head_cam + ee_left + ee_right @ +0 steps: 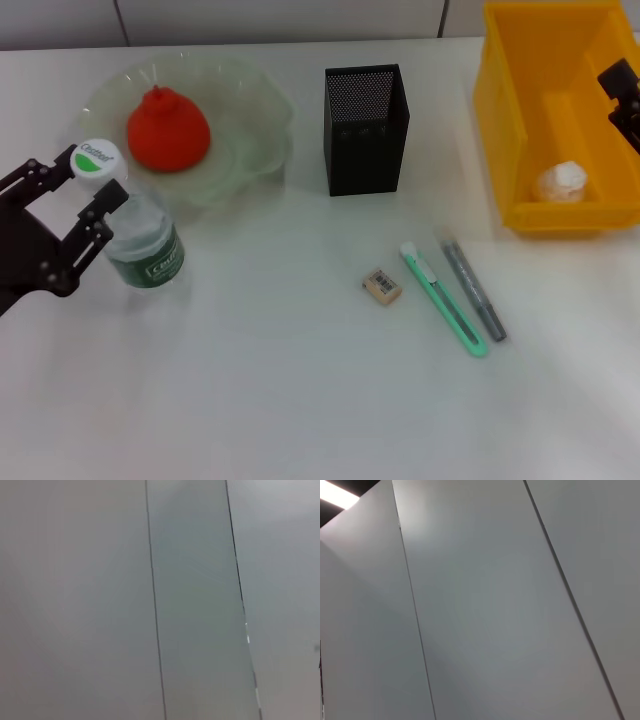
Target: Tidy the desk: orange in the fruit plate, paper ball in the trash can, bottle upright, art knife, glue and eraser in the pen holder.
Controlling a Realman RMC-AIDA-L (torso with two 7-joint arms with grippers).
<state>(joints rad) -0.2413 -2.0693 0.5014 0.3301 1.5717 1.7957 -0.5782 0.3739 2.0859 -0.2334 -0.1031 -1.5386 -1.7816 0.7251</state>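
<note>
Standing upright at the left of the frame, one clear bottle point(143, 235) with a white and green cap is framed by the left gripper point(88, 192), whose fingers are partly closed on either side of the cap; contact cannot be made out. One orange point(167, 131) is seen lying in the single clear fruit plate point(255, 110) at the upper left, just behind the bottle. One black mesh pen holder point(365, 130) is set at upper centre; nothing can be seen inside it. One yellow trash can point(515, 130) is placed at the upper right, and one white paper ball point(562, 182) is held in it.

Three small items are left on the white counter point(250, 380) at lower centre right: one eraser point(382, 286), one green art knife point(443, 299) just to its right, and one grey glue stick point(473, 288) alongside the knife. The right gripper point(625, 100) is caught at the right edge above the trash can; whether it is open cannot be told. Grey wall panels are shown by both wrist views, and a ceiling light also by the right one.
</note>
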